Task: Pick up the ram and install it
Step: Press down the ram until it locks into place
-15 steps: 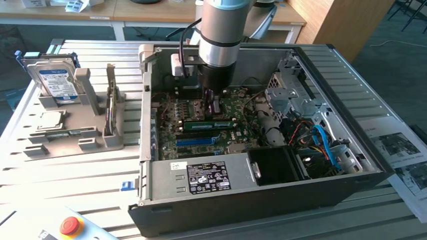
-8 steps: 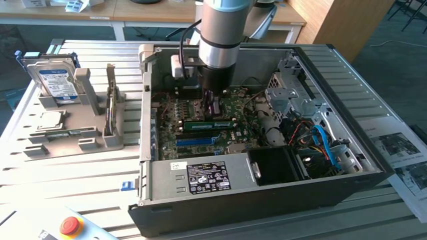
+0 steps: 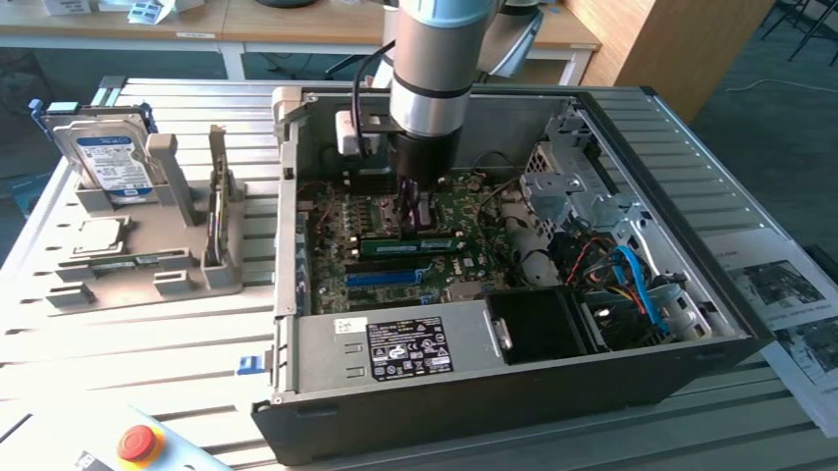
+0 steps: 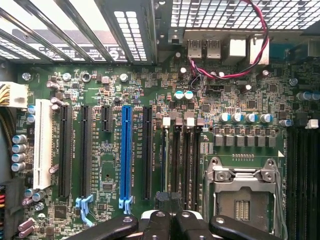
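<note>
A green ram (image 3: 416, 242) lies lengthwise along a memory slot on the motherboard (image 3: 452, 280), inside the open computer case (image 3: 392, 392). My gripper (image 3: 416, 218) points straight down with its tips at the stick's top edge. Its fingers are shut, and I cannot tell whether they pinch the stick or only rest on it. In the wrist view the black fingers (image 4: 159, 222) meet just over the dark memory slots (image 4: 180, 160), beside the empty processor socket (image 4: 243, 197). A second ram (image 3: 218, 191) stands upright in the grey holder (image 3: 131, 285) at the exterior view's left.
The holder also carries a silver hard drive (image 3: 112, 162) and a square processor chip (image 3: 98, 235). A power supply (image 3: 392, 350), a black fan (image 3: 550, 324) and blue cables (image 3: 635, 280) crowd the case. A red stop button (image 3: 139, 444) sits at the front.
</note>
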Available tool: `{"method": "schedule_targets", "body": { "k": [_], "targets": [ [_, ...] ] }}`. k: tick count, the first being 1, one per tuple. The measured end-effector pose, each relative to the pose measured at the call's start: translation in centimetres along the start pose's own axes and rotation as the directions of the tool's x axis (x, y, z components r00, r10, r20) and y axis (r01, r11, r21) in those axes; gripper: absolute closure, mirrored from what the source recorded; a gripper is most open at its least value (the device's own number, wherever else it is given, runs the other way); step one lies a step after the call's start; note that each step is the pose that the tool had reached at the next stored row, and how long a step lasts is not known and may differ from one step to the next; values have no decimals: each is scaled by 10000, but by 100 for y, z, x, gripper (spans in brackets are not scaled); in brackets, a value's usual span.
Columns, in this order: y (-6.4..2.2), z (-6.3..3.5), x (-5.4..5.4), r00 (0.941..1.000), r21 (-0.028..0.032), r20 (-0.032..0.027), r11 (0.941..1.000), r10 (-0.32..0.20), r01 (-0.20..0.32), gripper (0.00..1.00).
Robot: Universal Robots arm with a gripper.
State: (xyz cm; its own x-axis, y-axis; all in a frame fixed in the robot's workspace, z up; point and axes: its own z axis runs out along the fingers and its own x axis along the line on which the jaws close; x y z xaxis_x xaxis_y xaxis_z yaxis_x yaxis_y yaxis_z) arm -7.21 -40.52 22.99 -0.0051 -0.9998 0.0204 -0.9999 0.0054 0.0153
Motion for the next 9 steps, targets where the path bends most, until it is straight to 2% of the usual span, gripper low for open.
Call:
{"method": "schedule_targets", "body": {
  "k": [9],
  "targets": [
    [0, 9, 0, 10000, 1, 2, 10000, 0, 0, 90]
  ]
}}
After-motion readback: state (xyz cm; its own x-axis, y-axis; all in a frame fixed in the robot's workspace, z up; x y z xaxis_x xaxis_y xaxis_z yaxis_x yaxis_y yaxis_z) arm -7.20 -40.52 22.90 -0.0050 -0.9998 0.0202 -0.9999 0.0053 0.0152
